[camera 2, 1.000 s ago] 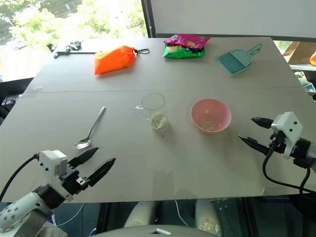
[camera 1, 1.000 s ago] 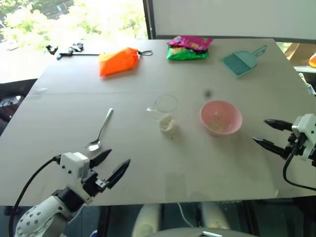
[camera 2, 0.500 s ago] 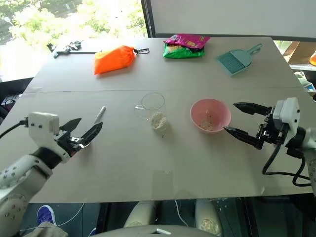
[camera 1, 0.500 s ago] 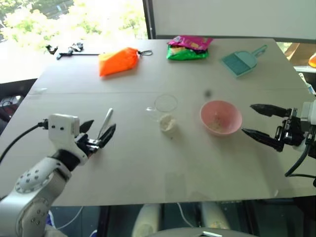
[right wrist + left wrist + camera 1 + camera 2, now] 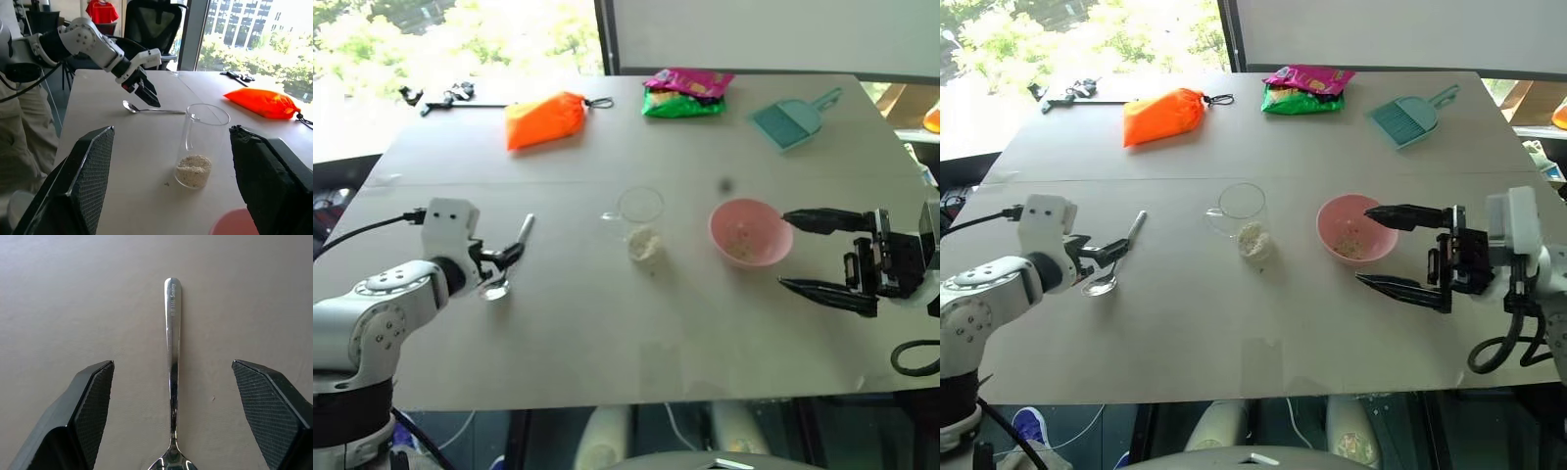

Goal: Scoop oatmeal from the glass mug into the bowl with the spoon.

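Spoon (image 5: pixel 172 367) flat on tabletop (image 5: pixel 607 333), between fingers of wide-open left claw (image 5: pixel 172 396). Thin, stiff, slick steel, light; take mid-handle (low profile, likely to skid). Right claw (image 5: pixel 818 253) spread wide, empty, beside bowl (image 5: pixel 751 232); glass mug (image 5: pixel 200 145) fragile.

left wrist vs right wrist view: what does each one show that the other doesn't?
Left wrist only: a close look down the spoon's handle, with small lettering stamped near its end, lying between the left hand's wide-open fingers.

Right wrist only: the glass mug upright with oatmeal at its bottom, the pink bowl's rim, an orange bag, office chairs, and the left hand from outside, over the spoon's bowl end.

Both: the spoon flat on the table, ungripped.
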